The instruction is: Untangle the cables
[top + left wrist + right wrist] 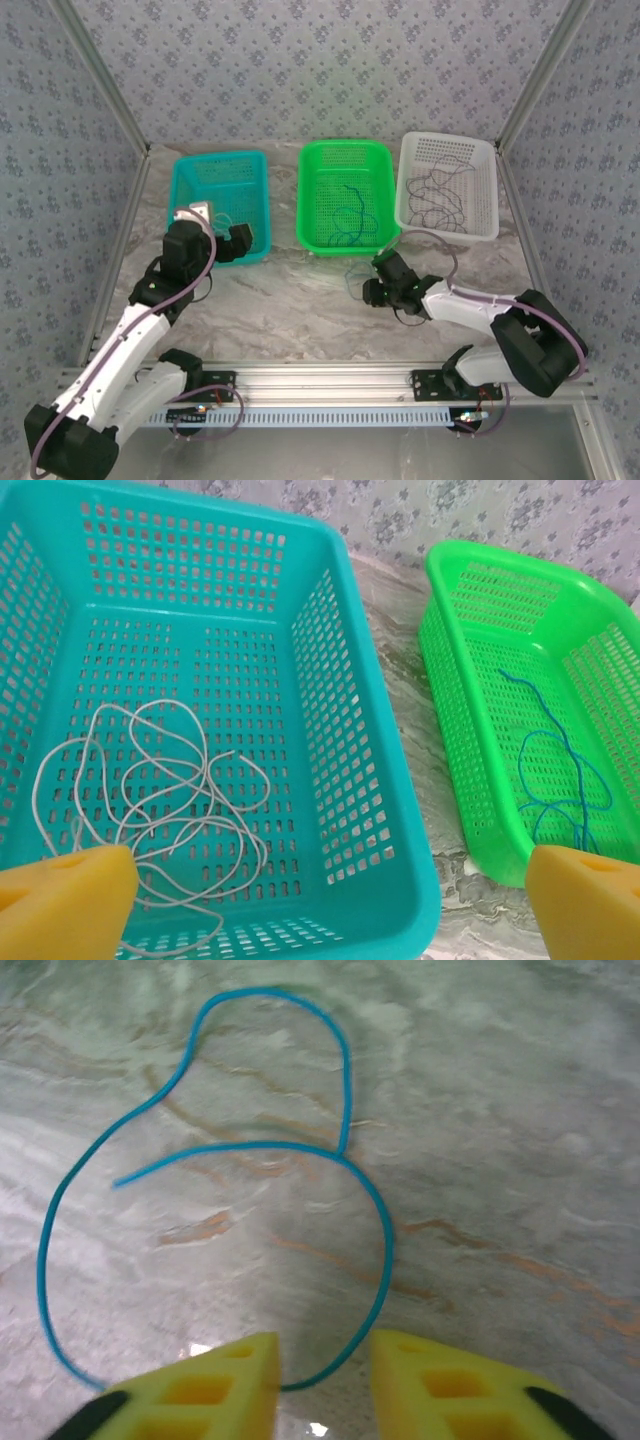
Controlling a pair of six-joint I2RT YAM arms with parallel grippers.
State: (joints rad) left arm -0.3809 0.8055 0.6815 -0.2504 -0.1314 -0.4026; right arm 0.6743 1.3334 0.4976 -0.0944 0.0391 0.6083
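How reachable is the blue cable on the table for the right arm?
Likely yes: the right gripper hangs over the blue cable, which lies uncovered on the table between its parted fingers.

Glossy plastic teal basket (340,730), smooth marbled tabletop (500,1110), matt yellow foam-like gripper pads (450,1390).

Counted by kind
Teal basket (222,157), green basket (345,146), white basket (447,138): three. One pale cable (150,825), two blue cables (388,1245), perhaps two dark cables (440,200).
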